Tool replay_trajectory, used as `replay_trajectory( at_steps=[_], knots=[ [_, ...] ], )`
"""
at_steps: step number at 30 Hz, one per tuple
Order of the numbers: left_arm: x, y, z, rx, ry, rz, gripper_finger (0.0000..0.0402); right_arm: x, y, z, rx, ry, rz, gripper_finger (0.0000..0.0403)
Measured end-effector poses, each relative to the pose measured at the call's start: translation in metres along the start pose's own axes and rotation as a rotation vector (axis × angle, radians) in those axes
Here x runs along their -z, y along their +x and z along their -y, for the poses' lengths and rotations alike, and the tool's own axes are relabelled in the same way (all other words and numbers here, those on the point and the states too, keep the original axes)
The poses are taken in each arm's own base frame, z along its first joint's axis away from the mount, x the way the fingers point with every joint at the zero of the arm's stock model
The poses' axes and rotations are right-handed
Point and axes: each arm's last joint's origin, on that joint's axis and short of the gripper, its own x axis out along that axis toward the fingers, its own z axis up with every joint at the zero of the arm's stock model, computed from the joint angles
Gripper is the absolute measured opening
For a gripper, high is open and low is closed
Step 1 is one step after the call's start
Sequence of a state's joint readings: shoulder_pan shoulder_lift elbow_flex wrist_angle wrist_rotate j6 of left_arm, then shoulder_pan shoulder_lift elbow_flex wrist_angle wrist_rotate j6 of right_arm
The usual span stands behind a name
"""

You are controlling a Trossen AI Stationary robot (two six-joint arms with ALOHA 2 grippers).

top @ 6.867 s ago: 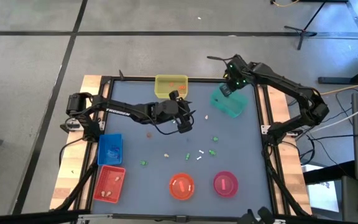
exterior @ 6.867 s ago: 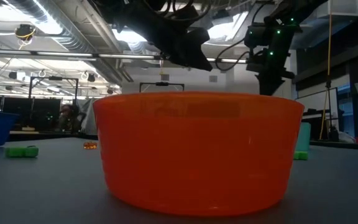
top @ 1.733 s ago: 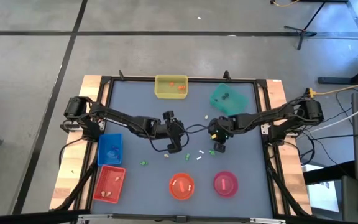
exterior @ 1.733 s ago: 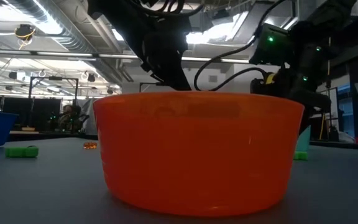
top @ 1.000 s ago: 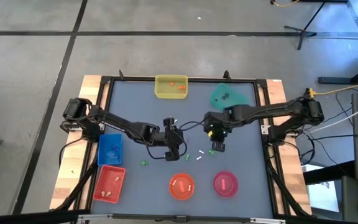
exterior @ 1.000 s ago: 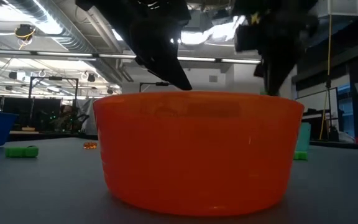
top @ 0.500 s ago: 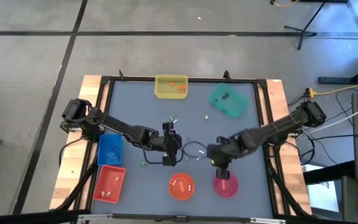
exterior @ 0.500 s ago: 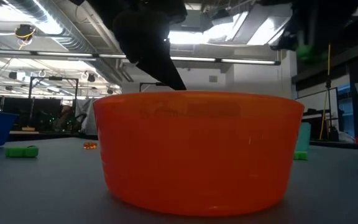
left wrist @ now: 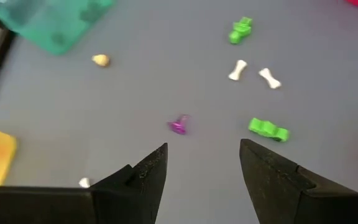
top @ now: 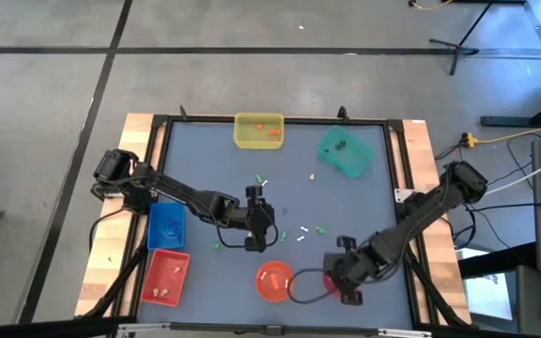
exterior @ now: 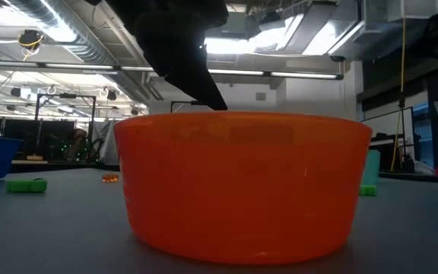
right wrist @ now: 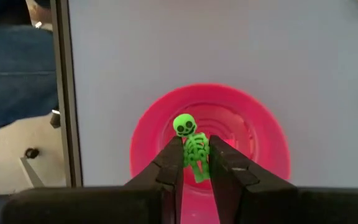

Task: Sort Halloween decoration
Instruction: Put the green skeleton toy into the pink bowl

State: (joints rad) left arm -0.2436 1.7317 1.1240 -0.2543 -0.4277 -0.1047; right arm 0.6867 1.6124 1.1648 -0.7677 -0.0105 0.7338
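Note:
My right gripper point(top: 346, 280) hangs over the pink bowl point(right wrist: 146, 134) near the table's near edge, shut on a green skeleton trinket point(right wrist: 191, 144). My left gripper point(top: 261, 231) is open and low over the middle of the table. In the left wrist view, a purple trinket point(left wrist: 178, 124) lies on the mat just beyond the left gripper point(left wrist: 202, 158). A green trinket point(left wrist: 268, 129), two white bones point(left wrist: 237, 70) point(left wrist: 269, 78), another green piece point(left wrist: 241, 30) and a beige piece point(left wrist: 100, 60) lie loose farther out. My right gripper pinches the green skeleton by its body point(right wrist: 197, 155) between the two fingers, coming from above and pointing down. The head point(right wrist: 183, 124) sticks out past the fingertips. The skeleton is lifted clear, above the inside of the pink bowl.
An orange bowl point(top: 273, 280) sits left of the pink one and fills the low view point(exterior: 242, 186). A yellow tray point(top: 258, 130) and a teal tray point(top: 346, 150) stand at the far edge. Blue point(top: 166, 225) and red point(top: 165, 277) trays are at the left. A green trinket point(top: 217, 246) lies near the left gripper.
My right gripper has travelled from the middle of the table toward the near edge, carrying the green skeleton, and now hangs over the pink bowl. It has stayed shut. My left gripper has stayed almost where it was.

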Motion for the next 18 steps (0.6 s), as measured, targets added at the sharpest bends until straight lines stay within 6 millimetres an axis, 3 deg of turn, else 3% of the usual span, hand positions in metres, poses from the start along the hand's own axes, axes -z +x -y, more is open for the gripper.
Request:
replay_trajectory(
  at_steps=[12,18],
  knots=[
    [0.001,-0.001,0.005,0.186,-0.024,-0.023,0.0186,0.001,0.013,-0.002,0.026,-0.011,-0.031,0.0062],
    [0.003,-0.001,0.007,0.237,-0.020,-0.050,0.0186,0.002,0.014,-0.001,0.031,-0.011,-0.037,0.0100]
  ],
)
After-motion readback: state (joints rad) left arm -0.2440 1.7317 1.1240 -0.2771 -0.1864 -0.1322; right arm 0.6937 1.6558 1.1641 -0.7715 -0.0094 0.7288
